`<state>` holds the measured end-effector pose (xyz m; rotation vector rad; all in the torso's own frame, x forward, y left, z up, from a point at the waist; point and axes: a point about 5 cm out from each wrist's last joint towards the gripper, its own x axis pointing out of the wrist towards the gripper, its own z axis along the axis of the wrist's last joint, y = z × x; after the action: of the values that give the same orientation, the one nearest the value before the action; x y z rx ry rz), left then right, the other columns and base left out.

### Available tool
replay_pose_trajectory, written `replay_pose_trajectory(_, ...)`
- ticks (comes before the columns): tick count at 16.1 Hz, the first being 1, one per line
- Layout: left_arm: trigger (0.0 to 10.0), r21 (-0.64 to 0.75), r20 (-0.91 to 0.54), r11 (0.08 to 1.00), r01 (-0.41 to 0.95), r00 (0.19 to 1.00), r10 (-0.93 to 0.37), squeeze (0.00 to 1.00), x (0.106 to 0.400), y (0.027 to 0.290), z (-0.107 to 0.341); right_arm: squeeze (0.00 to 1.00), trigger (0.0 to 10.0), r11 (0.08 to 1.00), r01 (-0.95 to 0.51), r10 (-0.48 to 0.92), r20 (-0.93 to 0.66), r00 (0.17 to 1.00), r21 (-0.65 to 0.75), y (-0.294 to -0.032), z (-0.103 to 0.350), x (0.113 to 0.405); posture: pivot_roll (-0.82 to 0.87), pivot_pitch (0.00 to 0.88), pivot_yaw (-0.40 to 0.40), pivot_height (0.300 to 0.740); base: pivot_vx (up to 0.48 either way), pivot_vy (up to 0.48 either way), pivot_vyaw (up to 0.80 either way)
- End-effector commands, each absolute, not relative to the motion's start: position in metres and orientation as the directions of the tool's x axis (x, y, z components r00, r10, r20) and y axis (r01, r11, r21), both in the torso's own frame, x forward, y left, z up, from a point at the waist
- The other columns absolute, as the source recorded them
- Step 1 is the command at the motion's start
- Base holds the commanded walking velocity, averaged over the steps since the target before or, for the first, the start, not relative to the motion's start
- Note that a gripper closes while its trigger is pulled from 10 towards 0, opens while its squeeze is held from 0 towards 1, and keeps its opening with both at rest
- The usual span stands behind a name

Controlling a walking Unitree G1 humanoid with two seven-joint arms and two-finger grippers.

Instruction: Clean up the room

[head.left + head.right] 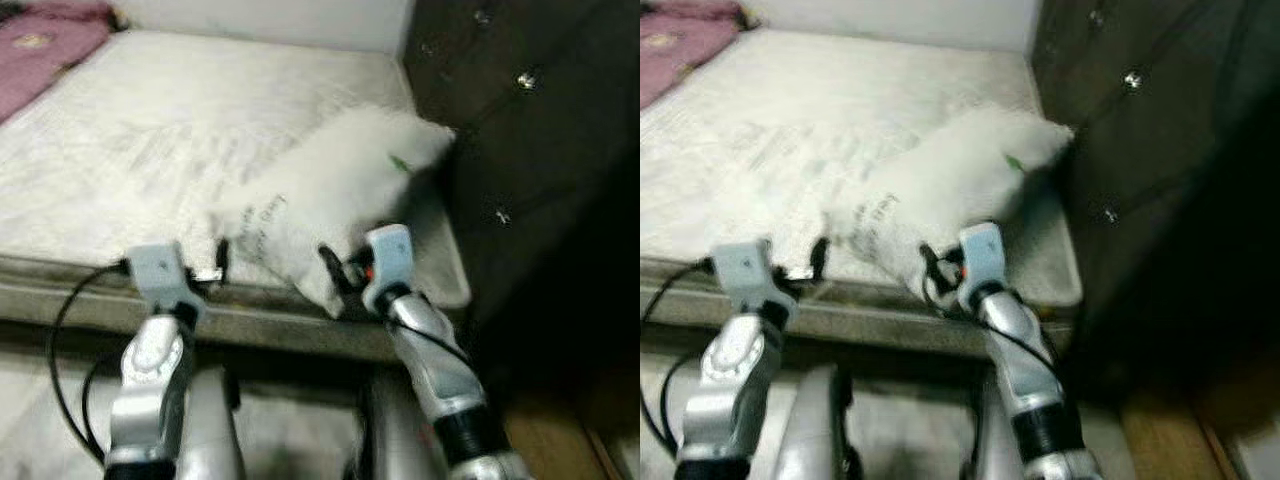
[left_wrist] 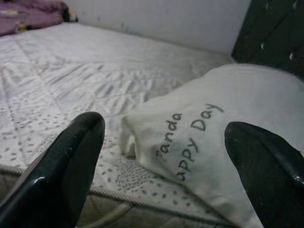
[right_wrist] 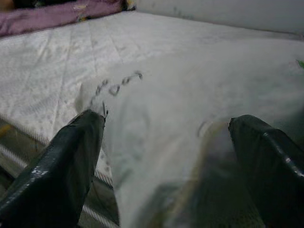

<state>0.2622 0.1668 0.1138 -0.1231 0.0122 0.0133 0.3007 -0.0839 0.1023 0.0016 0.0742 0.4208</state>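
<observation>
Head views blurred; pillow (image 1: 330,195) lettering unreadable there; pink blanket (image 1: 40,50) cut off at edge.

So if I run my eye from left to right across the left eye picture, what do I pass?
Pink blanket at the far corner → left pincer at the mattress edge → white pillow with printed words → right pincer against the pillow → dark tufted headboard.

You're holding both silver arms raised forward — left gripper (image 2: 161,156) spread wide, right gripper (image 3: 166,156) spread wide too — wrists roughly level.
</observation>
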Motion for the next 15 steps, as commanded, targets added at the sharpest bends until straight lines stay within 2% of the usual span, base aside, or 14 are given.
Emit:
replay_pose_trajectory(1, 10.0, -0.125, -0.035, 0.992, -0.025, 0.999, 0.021, 0.00, 0.263, 0.168, 0.110, 0.00, 10.0, 0.916, -0.400, 0.400, -0.068, 0.914, 0.015, -0.085, 0.103, 0.303, -0.02, 0.000, -0.043, 0.555, 0.285, 0.000, 0.00)
replay_pose_trajectory(5, 10.0, -0.123, -0.022, 0.992, -0.026, 1.000, 0.023, 0.00, 0.265, 0.169, 0.112, 0.00, 10.0, 0.926, -0.378, 0.378, -0.064, 0.924, 0.010, -0.089, 0.105, 0.308, -0.02, 0.000, -0.052, 0.555, 0.367, 0.000, 0.00)
replay_pose_trajectory(7, 10.0, -0.125, -0.021, 0.992, -0.030, 0.999, 0.028, 0.00, 0.266, 0.169, 0.112, 0.00, 10.0, 0.924, -0.384, 0.383, -0.063, 0.922, 0.004, -0.089, 0.105, 0.310, -0.01, 0.000, -0.059, 0.555, 0.368, 0.000, -0.80)
replay_pose_trajectory(8, 10.0, -0.126, -0.023, 0.991, -0.033, 0.999, 0.030, 0.00, 0.266, 0.169, 0.111, 0.00, 10.0, 0.922, -0.386, 0.385, -0.062, 0.921, -0.003, -0.088, 0.105, 0.312, -0.01, 0.000, -0.060, 0.555, 0.270, 0.000, 0.00)
replay_pose_trajectory(15, 10.0, -0.115, -0.038, 0.993, -0.034, 0.999, 0.030, 0.00, 0.269, 0.167, 0.109, 0.00, 10.0, 0.924, -0.382, 0.380, -0.067, 0.923, -0.024, -0.091, 0.102, 0.315, -0.01, 0.000, -0.054, 0.555, 0.000, 0.000, 0.00)
